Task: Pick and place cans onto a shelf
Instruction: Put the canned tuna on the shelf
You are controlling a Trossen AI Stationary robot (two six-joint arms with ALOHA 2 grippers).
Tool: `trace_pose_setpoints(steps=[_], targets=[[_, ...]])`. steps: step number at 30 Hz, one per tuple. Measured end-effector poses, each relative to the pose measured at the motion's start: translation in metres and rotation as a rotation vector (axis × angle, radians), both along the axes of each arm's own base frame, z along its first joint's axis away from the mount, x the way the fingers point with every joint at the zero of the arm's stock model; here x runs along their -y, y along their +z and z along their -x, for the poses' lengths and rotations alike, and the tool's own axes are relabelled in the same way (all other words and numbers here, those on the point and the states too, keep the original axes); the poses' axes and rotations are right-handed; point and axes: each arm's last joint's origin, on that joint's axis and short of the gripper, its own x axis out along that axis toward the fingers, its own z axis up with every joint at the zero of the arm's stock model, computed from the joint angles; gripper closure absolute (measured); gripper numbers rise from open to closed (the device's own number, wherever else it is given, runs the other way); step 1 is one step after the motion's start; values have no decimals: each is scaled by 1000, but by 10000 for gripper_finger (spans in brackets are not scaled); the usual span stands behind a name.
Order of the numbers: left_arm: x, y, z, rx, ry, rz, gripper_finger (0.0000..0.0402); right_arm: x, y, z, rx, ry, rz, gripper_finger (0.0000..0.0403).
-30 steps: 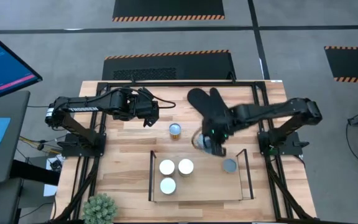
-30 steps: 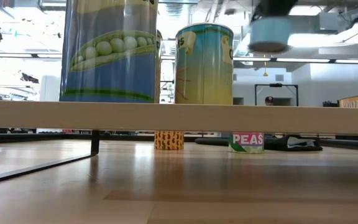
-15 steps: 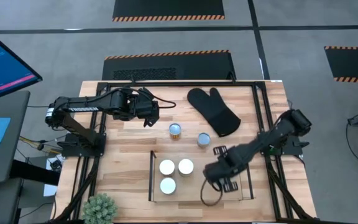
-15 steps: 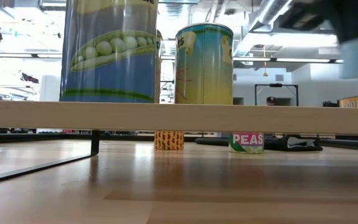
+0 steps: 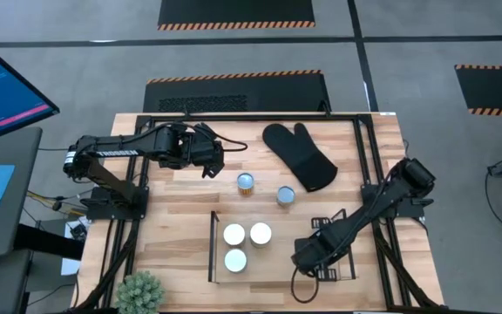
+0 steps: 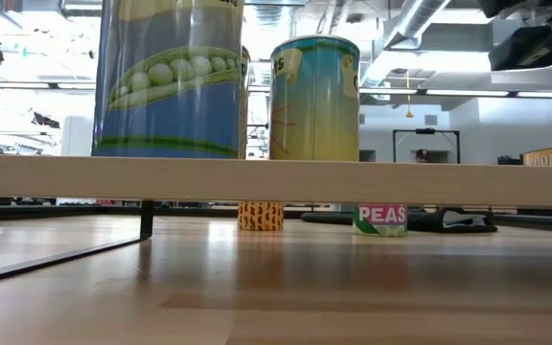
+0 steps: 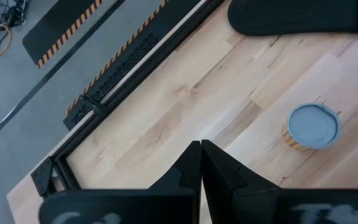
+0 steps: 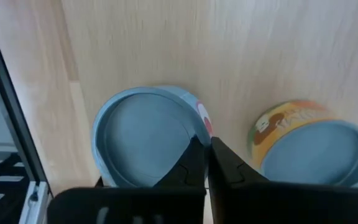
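Right gripper (image 5: 306, 255) hangs over the shelf (image 5: 273, 269) at about 5 o'clock on the worktop (image 5: 177, 222), arm stretched in from 3 o'clock. My right fingers are pressed together with nothing between them.

Shelf sits at 6 o'clock. Three white-topped tins (image 5: 234, 234) stand clustered on its 9 o'clock half. My guess is they were packed tight to leave the 3 o'clock half free for more. My arm hides part of that half.

Two tins wait loose near the centre of the worktop: orange-labelled tin (image 5: 246, 182) and peas tin (image 5: 286, 194), near each other but not touching, upright and lids up, easy to take from above. The right wrist view shows two blue-grey lids past my fingertips. They stand on the shelf.

Black oven mitt (image 5: 299, 155) lies at 1 o'clock, clear of the tins.

Left gripper (image 5: 209, 159) waits at 10 o'clock, fingers together and empty.
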Motion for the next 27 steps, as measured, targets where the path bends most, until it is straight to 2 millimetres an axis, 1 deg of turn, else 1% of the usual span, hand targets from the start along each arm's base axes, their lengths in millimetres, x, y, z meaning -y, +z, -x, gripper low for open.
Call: trace_pose_setpoints(steps=[3, 9, 13, 21, 24, 27], targets=[[0, 0, 0, 1, 0, 0, 402, -2, 0, 1, -1, -19, 0, 382], [0, 0, 0, 4, 0, 0, 401, -2, 0, 3, -12, -57, 8, 344], [0, 0, -1, 8, 1, 1, 401, -2, 0, 4, -24, -78, 17, 330], [0, 0, -1, 10, 1, 0, 401, 0, 4, 6, -28, -131, 21, 326], [0, 0, -1, 10, 1, 0, 401, 1, 9, 8, -20, -156, 16, 326], [0, 0, -1, 13, 2, -4, 401, 1, 11, 9, 8, -129, 23, 326]])
